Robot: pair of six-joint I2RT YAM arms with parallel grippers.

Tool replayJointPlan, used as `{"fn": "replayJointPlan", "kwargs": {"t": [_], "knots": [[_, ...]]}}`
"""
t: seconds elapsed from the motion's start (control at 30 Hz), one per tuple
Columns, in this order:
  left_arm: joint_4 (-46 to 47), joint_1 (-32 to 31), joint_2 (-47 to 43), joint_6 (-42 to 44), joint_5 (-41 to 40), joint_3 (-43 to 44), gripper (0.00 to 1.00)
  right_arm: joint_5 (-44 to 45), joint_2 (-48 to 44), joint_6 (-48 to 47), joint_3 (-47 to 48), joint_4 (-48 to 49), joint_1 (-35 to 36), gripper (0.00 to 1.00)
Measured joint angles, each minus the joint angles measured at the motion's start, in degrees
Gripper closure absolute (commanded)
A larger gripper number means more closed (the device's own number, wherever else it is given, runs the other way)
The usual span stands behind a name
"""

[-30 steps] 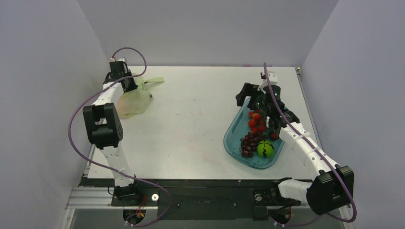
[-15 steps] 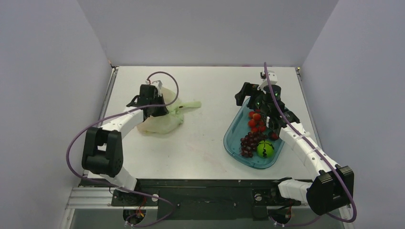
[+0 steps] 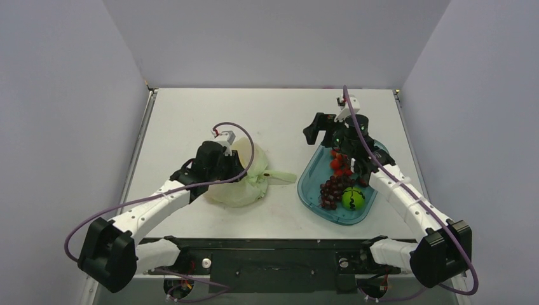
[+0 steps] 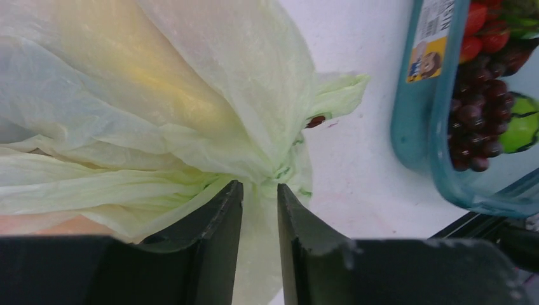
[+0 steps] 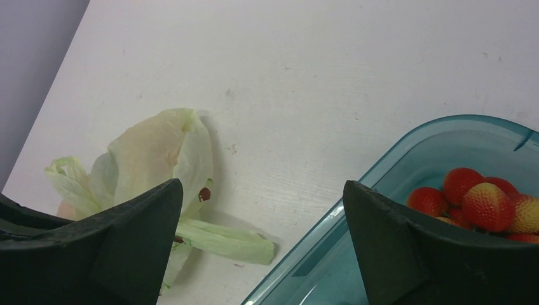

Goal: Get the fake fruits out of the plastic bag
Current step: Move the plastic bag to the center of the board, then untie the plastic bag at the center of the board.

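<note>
The pale-green plastic bag lies bunched on the table, left of the blue tray, one handle pointing right. It also shows in the left wrist view and the right wrist view. My left gripper is slightly open and opening at the bag's gathered neck. A yellow and an orange shape show faintly through the plastic; the fruits themselves are hidden inside. My right gripper is open and empty, hovering over the tray's far left corner.
The tray holds a red strawberry cluster, a dark purple grape bunch and a round green fruit. Grey walls close in the table on the left, back and right.
My left gripper has dragged the bag from the far left corner to the middle front, close to the tray. My right gripper has shifted slightly left.
</note>
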Motion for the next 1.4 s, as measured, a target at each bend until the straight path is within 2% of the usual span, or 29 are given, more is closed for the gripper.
{"fn": "replayJointPlan", "kwargs": {"t": [0.07, 0.23, 0.47, 0.77, 1.0, 1.27, 1.3, 1.37, 1.4], "knots": [[0.0, -0.6, -2.9, 0.1, -0.2, -0.2, 0.62, -0.2, 0.2, 0.0, 0.0, 0.4, 1.0, 0.08], [-0.9, -2.4, -9.0, 1.2, -2.2, -0.2, 0.56, -0.6, 0.9, 0.1, 0.0, 0.9, 3.3, 0.08], [-5.8, -4.9, -10.5, 6.8, -5.8, 1.9, 0.52, 0.0, 2.7, 0.9, 0.0, -0.2, 5.1, 0.08], [-7.9, -6.7, -4.4, 17.0, -6.8, 6.8, 0.50, -2.0, 2.8, 6.8, 0.0, -1.7, 5.1, 0.07], [-11.3, -6.8, 2.5, 18.5, -6.0, 7.9, 0.48, -9.1, 3.3, 13.5, -3.5, 1.6, 5.5, 0.07], [-16.8, -10.7, 7.2, 18.0, -7.0, 7.9, 0.84, -11.7, 3.5, 15.5, -6.4, 4.2, 8.1, 0.07], [-17.5, -10.8, 7.5, 18.1, -6.7, 8.1, 0.94, -12.2, 3.6, 15.5, -6.5, 4.5, 8.3, 0.07], [-19.8, -10.8, 8.6, 18.5, -5.6, 9.5, 1.00, -13.0, 3.8, 15.5, -6.7, 4.8, 8.4, 0.07], [-21.6, -10.8, 9.5, 19.0, -5.0, 11.0, 1.00, -13.5, 3.8, 15.5, -6.9, 4.9, 8.5, 0.07]]}}
